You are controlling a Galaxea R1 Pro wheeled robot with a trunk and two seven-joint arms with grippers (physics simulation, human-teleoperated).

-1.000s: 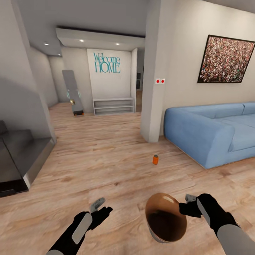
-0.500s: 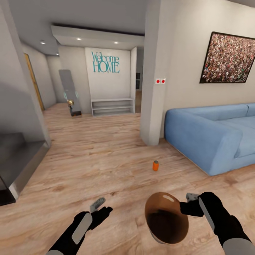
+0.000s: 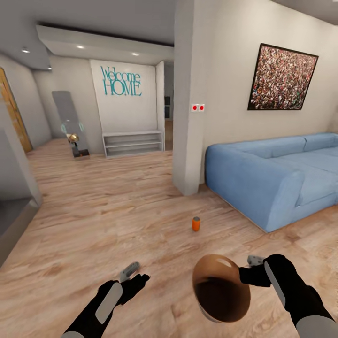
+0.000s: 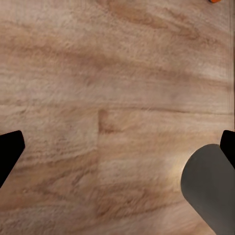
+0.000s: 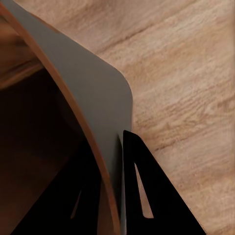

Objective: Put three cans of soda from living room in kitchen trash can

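One orange can of soda [image 3: 195,224] stands upright on the living room plank floor, ahead of both arms and short of the pillar. Its orange edge [image 4: 214,1] also peeks into the left wrist view. The tash can [image 3: 220,287] hangs low in front of me, its brown inside facing up. My right gripper [image 3: 245,275] is shut on its rim, and in the right wrist view the pale grey wall [image 5: 93,93] sits pinched between the two fingers of that gripper [image 5: 115,147]. My left gripper [image 3: 134,276] hovers open over bare floor, holding nothing. No other can is in view.
A light-blue sofa [image 3: 272,183] fills the right side, beside a pale pillar [image 3: 188,117]. A grey block [image 3: 11,202] juts in at the left edge. A low white shelf [image 3: 134,142] and a leaning mirror [image 3: 68,117] stand at the far wall. Open floor lies between me and the can.
The whole view has shifted: the camera has moved forward and swung, so the pillar, sofa and can sit further left and the can lower. Both arms and the tash can hold their pose.
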